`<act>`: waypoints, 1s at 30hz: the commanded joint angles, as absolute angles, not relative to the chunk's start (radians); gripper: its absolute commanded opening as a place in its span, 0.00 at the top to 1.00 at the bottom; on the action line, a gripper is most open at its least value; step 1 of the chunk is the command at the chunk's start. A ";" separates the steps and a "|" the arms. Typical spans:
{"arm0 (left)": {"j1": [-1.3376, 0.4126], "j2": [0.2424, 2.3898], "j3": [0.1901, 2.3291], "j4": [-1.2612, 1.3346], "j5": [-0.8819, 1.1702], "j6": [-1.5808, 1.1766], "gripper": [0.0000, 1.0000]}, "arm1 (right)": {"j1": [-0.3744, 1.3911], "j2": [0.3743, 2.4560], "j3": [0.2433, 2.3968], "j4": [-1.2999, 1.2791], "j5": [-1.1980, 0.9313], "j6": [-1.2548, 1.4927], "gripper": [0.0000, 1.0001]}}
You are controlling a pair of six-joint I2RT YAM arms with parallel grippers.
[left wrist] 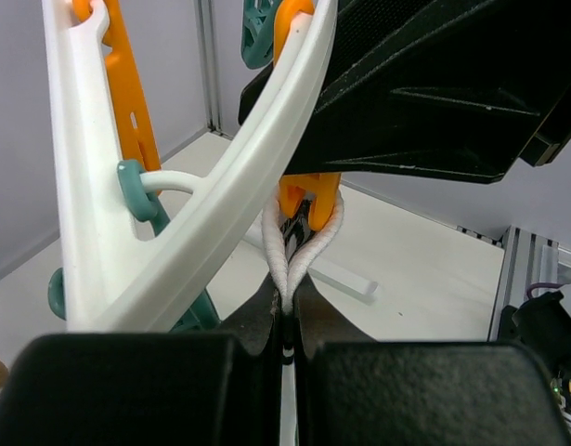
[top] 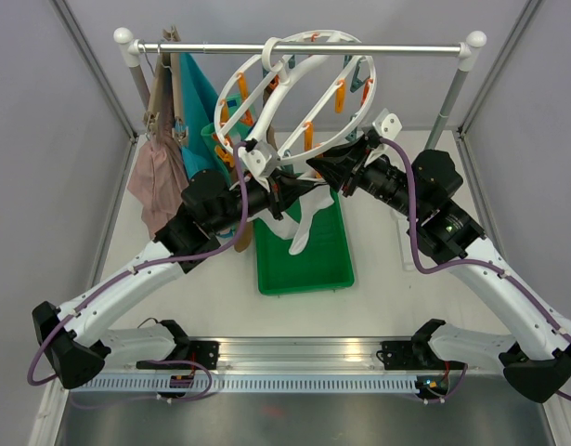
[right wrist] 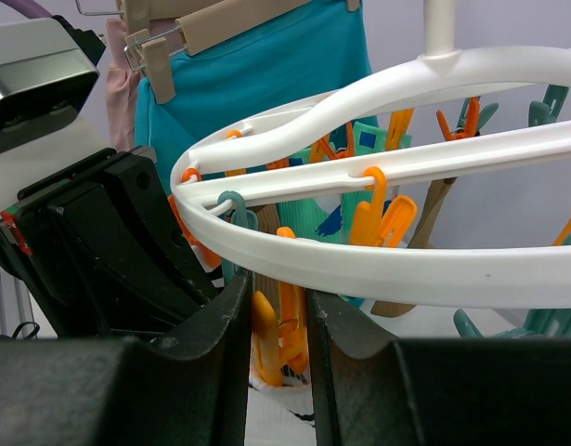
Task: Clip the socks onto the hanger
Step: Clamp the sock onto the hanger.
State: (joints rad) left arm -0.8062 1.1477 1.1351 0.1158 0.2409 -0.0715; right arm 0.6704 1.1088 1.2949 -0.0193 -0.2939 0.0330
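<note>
We count two robot arms: left arm [top: 127,288], right arm [top: 508,279]. One round white hanger [right wrist: 387,269]. One green tray [top: 308,269]. One metal rail [top: 406,48]. Socks we make out: two white socks [top: 302,232], one mint sock [right wrist: 308,214], two brown socks [right wrist: 438,200]. Two tan hangers [top: 169,79]. One teal cloth [top: 197,102], one pink cloth [top: 155,181]. One orange peg [right wrist: 283,330] up close. Many more pegs [right wrist: 382,218], orange and teal, some hidden, so we can't count all.

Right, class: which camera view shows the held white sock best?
Left wrist: the white sock sits central, pinched in the left fingers and reaching the orange peg. The top view shows it dangling over the green tray; the right wrist barely shows it.
</note>
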 commanded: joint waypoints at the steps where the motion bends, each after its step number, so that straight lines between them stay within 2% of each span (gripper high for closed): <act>1: -0.802 1.155 1.137 0.121 0.267 -0.043 0.98 | 0.678 1.111 1.328 -0.045 -0.327 0.038 1.00; 30: -0.802 1.189 1.177 0.133 0.232 -0.048 0.98 | 0.681 1.118 1.338 -0.058 -0.339 0.038 1.00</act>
State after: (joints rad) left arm -0.8062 1.1797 1.1362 0.1055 0.2420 -0.0696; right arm 0.6704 1.1149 1.3064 -0.0345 -0.2913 0.0330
